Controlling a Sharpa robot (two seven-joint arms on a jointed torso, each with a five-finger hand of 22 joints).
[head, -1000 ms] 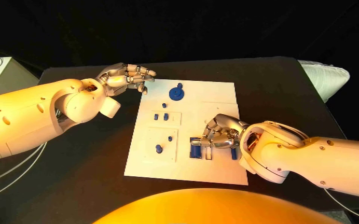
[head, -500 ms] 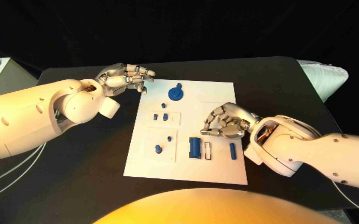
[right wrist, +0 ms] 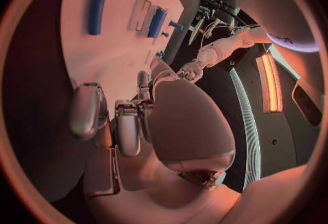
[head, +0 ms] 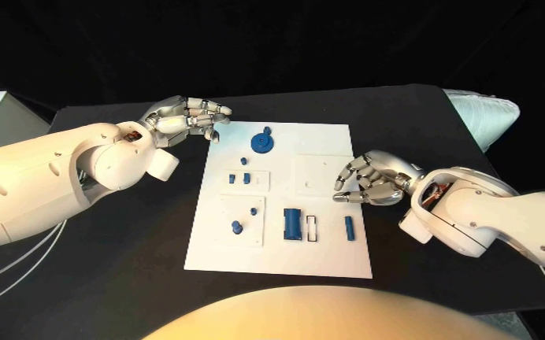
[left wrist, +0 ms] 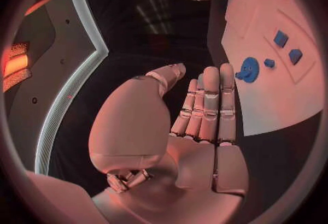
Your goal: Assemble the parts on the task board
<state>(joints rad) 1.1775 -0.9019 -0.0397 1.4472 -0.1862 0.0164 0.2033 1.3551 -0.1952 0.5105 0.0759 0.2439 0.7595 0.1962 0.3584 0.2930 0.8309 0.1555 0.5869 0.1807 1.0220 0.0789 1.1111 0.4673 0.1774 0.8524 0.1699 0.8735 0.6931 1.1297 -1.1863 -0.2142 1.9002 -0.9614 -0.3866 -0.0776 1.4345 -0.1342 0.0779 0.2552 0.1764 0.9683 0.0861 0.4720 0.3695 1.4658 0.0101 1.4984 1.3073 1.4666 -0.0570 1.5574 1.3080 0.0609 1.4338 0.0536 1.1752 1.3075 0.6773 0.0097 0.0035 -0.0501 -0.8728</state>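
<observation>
Meanwhile, between placements, the right hand (head: 372,179) hovers with curled, empty fingers beside the task board (head: 329,257), left hand (head: 187,118) likewise empty; another blue part (head: 264,142) probably awaits grasping.

I see the black table (head: 125,277) carrying the white task board (head: 324,257), which lies flat near its middle. Right of the board, at the table's far right edge, I make out a pale padded object (head: 483,116). Left of the board, at the table's left edge, sits a light grey box-like corner (head: 17,116).
</observation>
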